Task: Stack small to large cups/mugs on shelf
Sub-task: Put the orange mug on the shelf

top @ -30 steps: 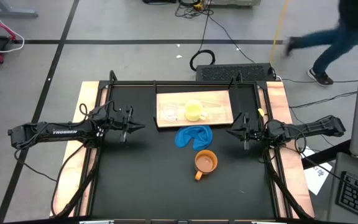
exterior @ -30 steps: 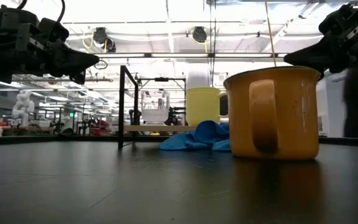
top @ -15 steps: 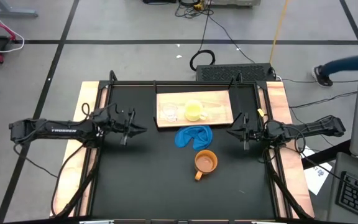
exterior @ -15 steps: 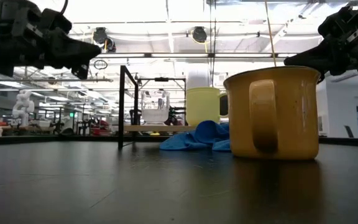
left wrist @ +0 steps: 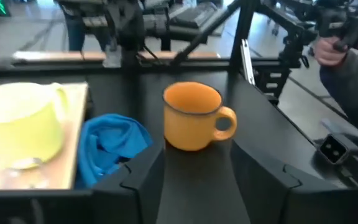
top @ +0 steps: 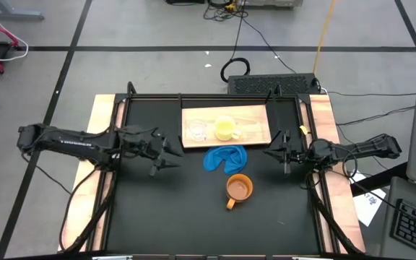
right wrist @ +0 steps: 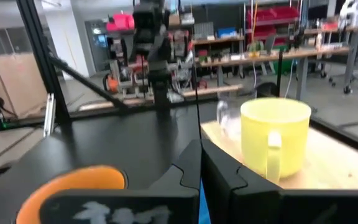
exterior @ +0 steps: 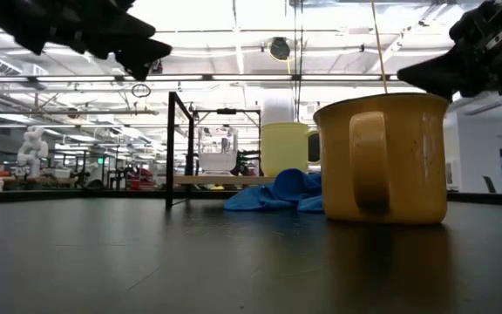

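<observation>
Seen from above, a flat light-wood shelf board (top: 251, 115) lies at the far middle of the black table (top: 172, 209). On it we see a small clear plastic cup (top: 196, 131) and, just beside it, a pale yellow mug with a handle (top: 225, 129), both upright and apart from each other. A crumpled blue cloth (top: 224, 159) lies on the table just in front of the board's near edge. Nearer us, the orange-brown enamel mug (top: 238, 188) stands upright on the bare table, close to the cloth, its handle turned toward the near edge.

The left gripper (top: 170, 155) hangs over the table to the left of the cloth, its jaws apart and holding nothing; in its wrist view we see the two dark fingers (left wrist: 143, 177) spread wide, with the orange-brown mug framed between them farther off.

The right gripper (top: 271, 153) waits at the right side of the table, level with the cloth, its jaws together and empty. From its wrist view we look past the closed jaws at the yellow mug on the board.
</observation>
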`<state>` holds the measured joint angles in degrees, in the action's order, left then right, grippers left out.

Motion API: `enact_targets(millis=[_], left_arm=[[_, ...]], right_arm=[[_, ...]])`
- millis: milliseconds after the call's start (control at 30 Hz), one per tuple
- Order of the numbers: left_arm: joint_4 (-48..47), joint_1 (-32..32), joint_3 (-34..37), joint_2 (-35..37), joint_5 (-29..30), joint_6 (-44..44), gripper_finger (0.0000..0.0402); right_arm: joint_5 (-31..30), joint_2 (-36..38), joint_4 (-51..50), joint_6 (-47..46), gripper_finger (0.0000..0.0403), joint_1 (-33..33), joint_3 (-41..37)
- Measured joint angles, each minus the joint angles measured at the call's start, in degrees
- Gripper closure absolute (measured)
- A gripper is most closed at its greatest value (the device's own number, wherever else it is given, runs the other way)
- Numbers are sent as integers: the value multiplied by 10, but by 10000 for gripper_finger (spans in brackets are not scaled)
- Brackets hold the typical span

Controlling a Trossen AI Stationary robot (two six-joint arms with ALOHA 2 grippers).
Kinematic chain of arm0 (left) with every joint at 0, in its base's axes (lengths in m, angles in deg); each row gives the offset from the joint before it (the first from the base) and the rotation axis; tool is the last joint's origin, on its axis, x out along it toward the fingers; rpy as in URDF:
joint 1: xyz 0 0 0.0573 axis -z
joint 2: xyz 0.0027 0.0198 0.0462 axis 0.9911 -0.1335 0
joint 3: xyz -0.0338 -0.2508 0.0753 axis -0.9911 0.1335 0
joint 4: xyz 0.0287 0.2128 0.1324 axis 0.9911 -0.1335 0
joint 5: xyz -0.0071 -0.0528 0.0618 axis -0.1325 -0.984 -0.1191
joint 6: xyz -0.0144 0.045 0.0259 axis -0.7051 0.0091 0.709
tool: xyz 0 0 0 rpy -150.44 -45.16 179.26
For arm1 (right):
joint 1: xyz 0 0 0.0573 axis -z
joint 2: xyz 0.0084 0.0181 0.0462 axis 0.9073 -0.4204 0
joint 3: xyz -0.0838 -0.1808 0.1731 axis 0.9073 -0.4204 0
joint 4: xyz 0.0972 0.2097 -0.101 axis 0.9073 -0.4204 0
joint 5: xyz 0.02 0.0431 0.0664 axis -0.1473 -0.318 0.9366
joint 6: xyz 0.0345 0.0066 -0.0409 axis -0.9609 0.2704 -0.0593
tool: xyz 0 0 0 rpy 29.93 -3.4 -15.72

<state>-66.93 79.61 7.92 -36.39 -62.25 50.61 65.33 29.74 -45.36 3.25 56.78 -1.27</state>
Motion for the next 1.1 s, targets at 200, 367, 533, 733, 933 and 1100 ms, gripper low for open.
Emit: enact_targets(millis=[200, 367, 533, 733, 933, 1100], left_arm=[[0, 20, -66, -104, 1, -37, 203], [0, 38, -131, -195, 0, -46, 215], [-9, 61, -208, -274, 0, -45, 225], [-98, 89, -323, -360, 36, -46, 216], [-218, 96, -452, -448, 89, -47, 180], [-310, 96, -547, -516, 96, -47, 150]], right_arm=[[0, 7, 12, 21, 403, 0, 0], [0, 7, 7, 14, 403, 0, 0], [0, 7, -10, 12, 403, 0, 0], [0, 7, -29, 11, 403, 0, 0], [0, 7, -29, 11, 403, 0, 0], [0, 7, -31, 11, 403, 0, 0]])
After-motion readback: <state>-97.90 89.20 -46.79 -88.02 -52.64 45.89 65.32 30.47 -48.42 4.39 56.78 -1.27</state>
